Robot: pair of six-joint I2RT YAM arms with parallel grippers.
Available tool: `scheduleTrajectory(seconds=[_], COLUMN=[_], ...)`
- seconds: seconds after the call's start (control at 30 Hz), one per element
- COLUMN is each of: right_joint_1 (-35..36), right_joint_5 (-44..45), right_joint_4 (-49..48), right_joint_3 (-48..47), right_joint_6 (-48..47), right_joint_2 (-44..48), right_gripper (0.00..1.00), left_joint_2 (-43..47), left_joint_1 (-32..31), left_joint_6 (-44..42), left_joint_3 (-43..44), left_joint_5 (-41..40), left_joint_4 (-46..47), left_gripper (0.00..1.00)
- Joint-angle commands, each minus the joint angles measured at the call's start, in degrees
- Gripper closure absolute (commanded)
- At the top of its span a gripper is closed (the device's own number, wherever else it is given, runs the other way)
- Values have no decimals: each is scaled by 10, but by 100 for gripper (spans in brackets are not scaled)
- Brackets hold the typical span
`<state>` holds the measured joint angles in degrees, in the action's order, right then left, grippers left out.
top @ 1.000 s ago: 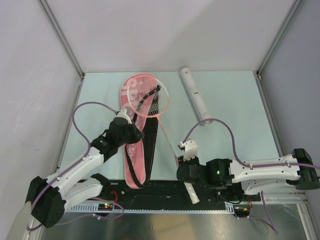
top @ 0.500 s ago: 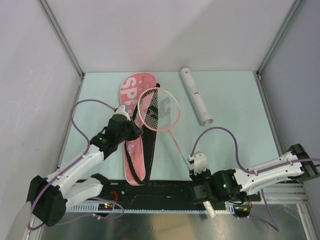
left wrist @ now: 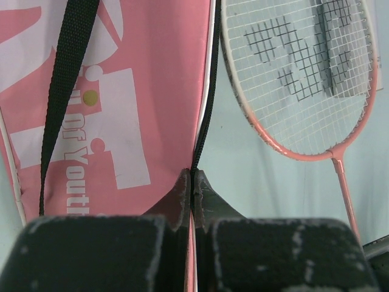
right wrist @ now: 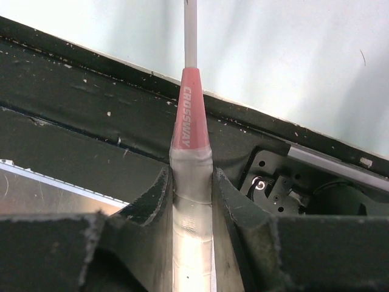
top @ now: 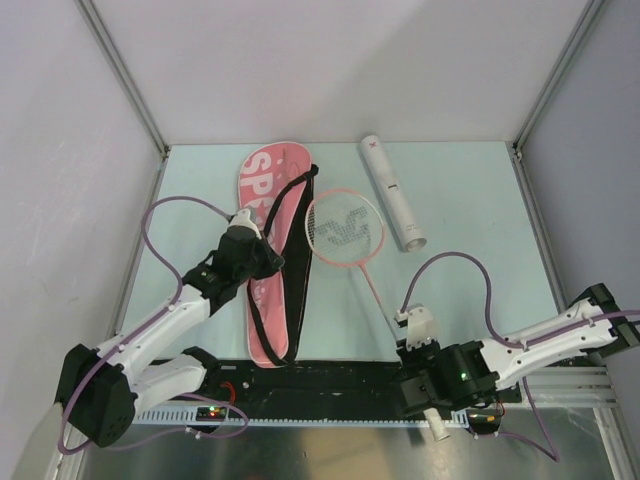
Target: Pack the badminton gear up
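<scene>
Pointing its head far-left, the racket (top: 345, 228) runs diagonally.

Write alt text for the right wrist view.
The right fingers are clamped on the racket by its pale taped handle. Its pink collar, lettered CROSSWAY, narrows into a pale shaft running up over a black rail onto the pale table.

The left arm (top: 160, 325) stretches far and rightward, the left gripper (left wrist: 193, 190) pinched fully shut, perhaps nipping the bag (left wrist: 140, 91) edge. The right arm (top: 540, 340) folds near, the right gripper (right wrist: 192, 182) clamping a racket handle (right wrist: 192, 237).
</scene>
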<state>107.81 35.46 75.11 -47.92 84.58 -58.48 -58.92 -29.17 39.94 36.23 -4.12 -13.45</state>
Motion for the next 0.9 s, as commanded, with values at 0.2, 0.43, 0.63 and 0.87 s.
scheduleTrajectory(seconds=[0.2, 0.43, 0.63, 0.87], right_joint_1=[-25, -112, -189, -233], right_joint_5=[79, 122, 76, 82], right_joint_4=[-164, -347, -515, -634], right_joint_3=[-23, -24, -27, -38], right_joint_6=[-70, -203, -315, -380], right_joint_2=[-71, -136, -220, -278], right_gripper=[100, 100, 100, 100], left_joint_2=[6, -6, -20, -7], left_joint_1=[6, 1, -3, -6], left_joint_6=[13, 40, 57, 70], left_joint_3=[25, -5, -35, -62], left_joint_5=[71, 130, 172, 175], left_joint_4=[38, 80, 120, 122], left_gripper=[100, 100, 100, 100])
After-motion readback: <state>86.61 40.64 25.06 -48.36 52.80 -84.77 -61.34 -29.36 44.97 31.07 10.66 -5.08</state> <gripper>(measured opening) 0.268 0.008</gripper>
